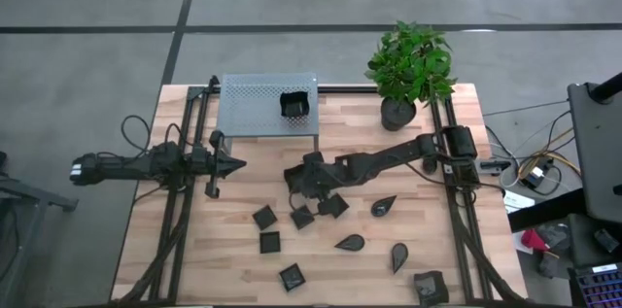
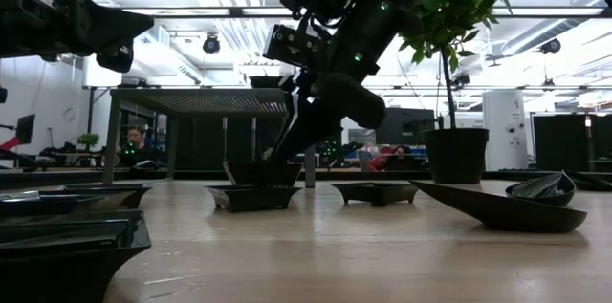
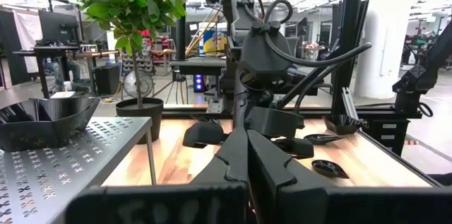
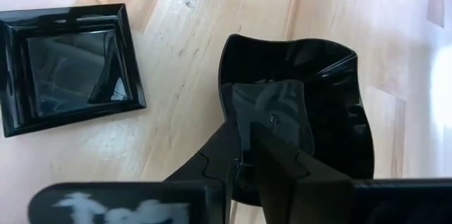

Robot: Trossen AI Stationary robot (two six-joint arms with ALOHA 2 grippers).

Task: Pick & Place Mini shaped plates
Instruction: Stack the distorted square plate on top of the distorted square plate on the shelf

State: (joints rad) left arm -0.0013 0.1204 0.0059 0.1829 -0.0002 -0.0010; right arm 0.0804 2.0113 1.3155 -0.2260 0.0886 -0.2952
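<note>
One wavy-rimmed mini plate (image 4: 296, 121) lies on the worktop (image 1: 233, 269) just in front of the perforated shelf (image 1: 255, 106); the right tool (image 4: 247, 139), its fingers closed over the near rim, grips it. Risk: a thin edge grip may slip or tip the plate against the neighbouring square plate (image 4: 67, 65). The left tool (image 1: 237, 163) waits closed, in front of the shelf's left end.

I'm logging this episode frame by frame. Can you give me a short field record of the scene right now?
Right gripper: down at mid-table, fingers closed on the rim of a wavy-edged plate
Left gripper: waits left of centre, shut, empty
Neighbouring square plate: flat on the wooden table
Metal shelf: holds one plate
Potted plant: far side
</note>
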